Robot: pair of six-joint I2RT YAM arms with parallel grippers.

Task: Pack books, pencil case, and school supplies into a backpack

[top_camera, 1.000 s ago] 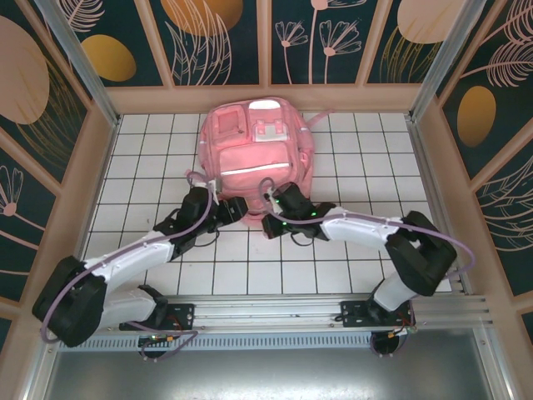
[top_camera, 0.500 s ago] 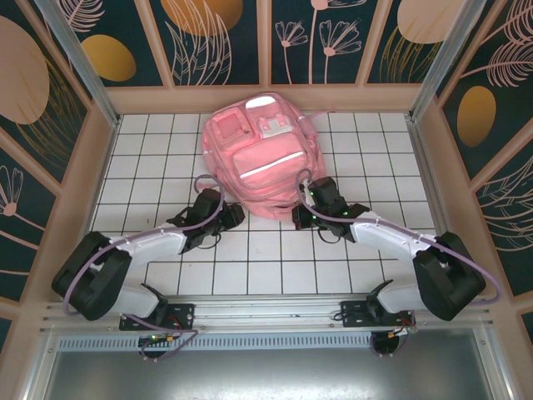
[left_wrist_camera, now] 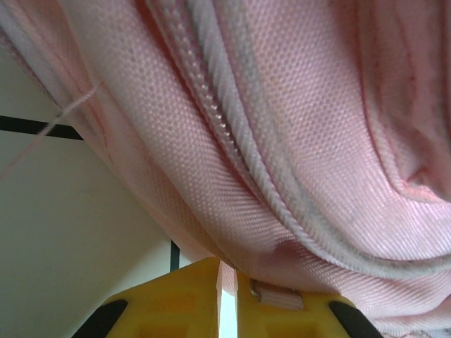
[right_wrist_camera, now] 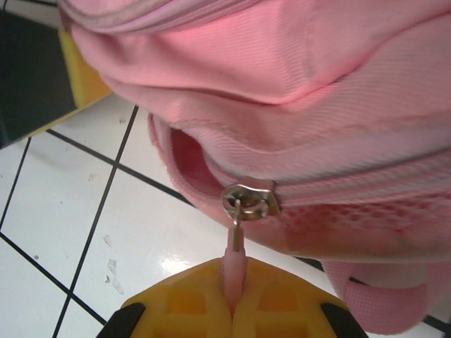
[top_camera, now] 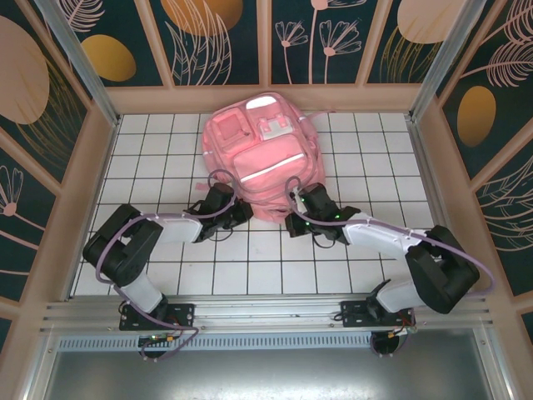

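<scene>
Right gripper (right_wrist_camera: pixel 233 285) jaws clamp the zipper pull (right_wrist_camera: pixel 235 250). Left gripper (left_wrist_camera: pixel 227 278) jaws narrow, pinching fabric of the backpack (left_wrist_camera: pixel 282 141). Risk: fabric slips free, bag drags, zipper jams.

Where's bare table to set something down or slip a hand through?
Free: tiles between backpack and left wall; tiles between backpack and right wall; near-centre tiles just ahead of the rail. Crowded: backpack's near edge, where left claw and right claw meet it.

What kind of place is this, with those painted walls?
Probably a robot test booth: a white gridded table boxed in by leaf-patterned panels, a left arm and right arm bolted to a metal rail.
</scene>
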